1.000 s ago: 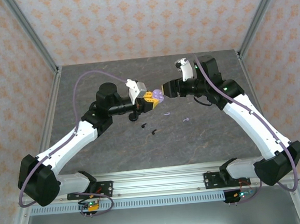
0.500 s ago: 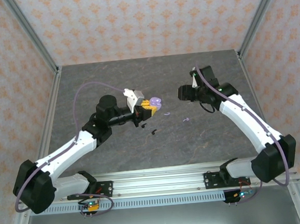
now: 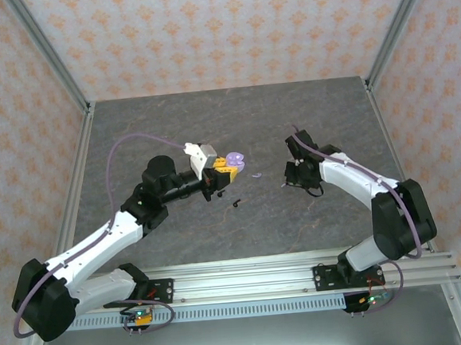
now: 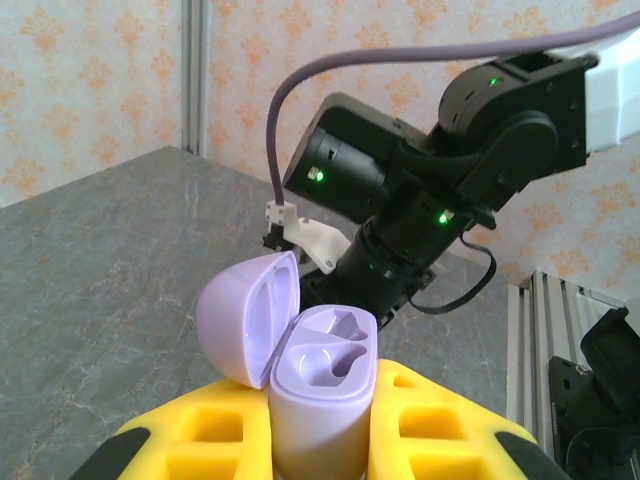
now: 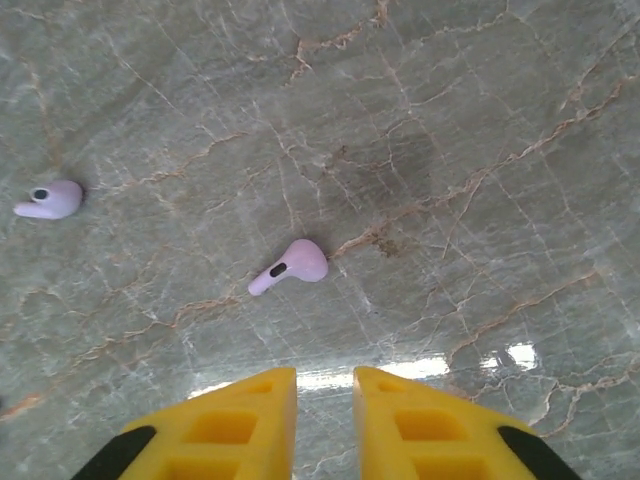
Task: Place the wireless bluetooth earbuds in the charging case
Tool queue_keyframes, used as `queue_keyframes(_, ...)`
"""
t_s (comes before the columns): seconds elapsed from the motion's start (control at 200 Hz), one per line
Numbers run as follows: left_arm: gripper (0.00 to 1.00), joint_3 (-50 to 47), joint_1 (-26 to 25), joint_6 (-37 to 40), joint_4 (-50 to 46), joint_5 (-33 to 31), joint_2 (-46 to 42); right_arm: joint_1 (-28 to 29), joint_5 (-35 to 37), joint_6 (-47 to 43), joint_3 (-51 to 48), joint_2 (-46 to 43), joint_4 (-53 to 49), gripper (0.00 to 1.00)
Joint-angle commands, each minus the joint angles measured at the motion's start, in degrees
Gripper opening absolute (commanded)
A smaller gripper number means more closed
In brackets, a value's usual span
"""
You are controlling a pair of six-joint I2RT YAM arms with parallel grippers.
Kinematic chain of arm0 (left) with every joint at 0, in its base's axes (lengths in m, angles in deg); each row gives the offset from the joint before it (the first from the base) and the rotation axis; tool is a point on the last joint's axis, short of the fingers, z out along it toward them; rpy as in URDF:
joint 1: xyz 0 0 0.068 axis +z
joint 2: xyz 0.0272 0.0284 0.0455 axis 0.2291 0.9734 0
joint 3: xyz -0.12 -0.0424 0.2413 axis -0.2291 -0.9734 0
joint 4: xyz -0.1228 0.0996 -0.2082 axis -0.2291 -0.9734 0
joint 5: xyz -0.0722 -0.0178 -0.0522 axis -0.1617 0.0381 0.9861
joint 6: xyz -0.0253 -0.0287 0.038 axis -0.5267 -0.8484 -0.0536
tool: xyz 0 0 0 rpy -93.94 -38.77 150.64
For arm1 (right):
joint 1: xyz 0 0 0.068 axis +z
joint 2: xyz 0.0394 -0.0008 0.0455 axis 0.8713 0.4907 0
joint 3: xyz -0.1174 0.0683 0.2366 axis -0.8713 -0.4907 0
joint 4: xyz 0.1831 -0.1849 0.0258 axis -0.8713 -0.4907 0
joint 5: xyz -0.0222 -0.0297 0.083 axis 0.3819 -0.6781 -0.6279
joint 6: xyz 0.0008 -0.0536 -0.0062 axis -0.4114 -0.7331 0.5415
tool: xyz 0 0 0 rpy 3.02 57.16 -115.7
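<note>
My left gripper (image 4: 322, 430) is shut on a pale lavender charging case (image 4: 325, 365), held upright above the table. Its lid (image 4: 248, 315) hangs open to the left and both wells are empty. The top view has this case (image 3: 236, 159) at the left gripper (image 3: 227, 165). My right gripper (image 5: 325, 385) points down at the table, jaws a narrow gap apart with nothing between them. One lavender earbud (image 5: 290, 266) lies just ahead of its tips and another (image 5: 50, 200) lies far left. From above, the right gripper (image 3: 293, 177) hovers by an earbud (image 3: 284, 185).
A black earbud (image 3: 237, 203) lies on the grey marble table (image 3: 170, 121) below the left gripper. The second lavender earbud (image 3: 255, 174) lies between the two grippers. Metal frame posts and patterned walls border the table. The right arm (image 4: 400, 200) stands off to the right of the case.
My right arm has swung away from the case and down over the table by a lavender earbud, its jaws narrowing. The left gripper has shifted slightly, still holding the case.
</note>
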Motion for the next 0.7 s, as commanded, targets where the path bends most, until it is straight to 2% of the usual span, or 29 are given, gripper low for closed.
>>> queue_keyframes(0.0,0.1,0.28,-0.53,1.58,-0.53,-1.56,-1.47,-0.19,1.46,2.67,-1.58,1.86,2.78,0.16)
queue_keyframes(0.696,0.1,0.38,-0.97,2.39,-3.65,-4.47,-3.05,-0.24,4.32,4.61,0.33,11.48,7.43,0.08)
